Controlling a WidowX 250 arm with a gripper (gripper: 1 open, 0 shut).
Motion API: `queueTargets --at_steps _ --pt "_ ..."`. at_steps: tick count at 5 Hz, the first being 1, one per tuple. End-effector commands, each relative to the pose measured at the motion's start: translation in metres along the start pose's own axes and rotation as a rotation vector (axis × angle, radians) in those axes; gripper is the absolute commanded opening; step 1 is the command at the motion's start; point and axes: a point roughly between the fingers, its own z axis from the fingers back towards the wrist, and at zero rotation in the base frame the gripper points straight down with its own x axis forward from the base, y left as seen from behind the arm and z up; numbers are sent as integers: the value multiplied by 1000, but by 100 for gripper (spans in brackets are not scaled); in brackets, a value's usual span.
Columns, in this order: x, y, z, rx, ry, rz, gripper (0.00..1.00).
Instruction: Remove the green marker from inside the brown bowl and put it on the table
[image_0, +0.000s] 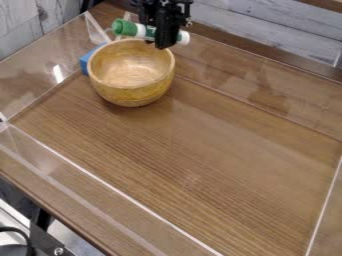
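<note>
The brown bowl (131, 76) stands on the table (201, 150) near its far left corner, and its pale inside looks bare. Just above the bowl's far rim hangs my black gripper (163, 40), pointing down. It is shut on the green marker (128, 28), which lies level across the fingers. The marker's green cap sticks out to the left and its white end (182, 37) to the right. The marker is clear of the bowl and above the table.
A small blue thing (86, 62) peeks out behind the bowl's left side. A clear plastic rim (40, 150) runs around the tabletop. Pale wooden planks (281, 30) lie beyond the far edge.
</note>
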Motion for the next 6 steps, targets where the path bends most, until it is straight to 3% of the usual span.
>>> queueTargets --at_steps 1,5,6 --pt "2 -6 39 54 -108 -16 0" --pt "2 -17 40 41 -96 -30 0" --pt "-3 -21 41 40 -96 -31 0"
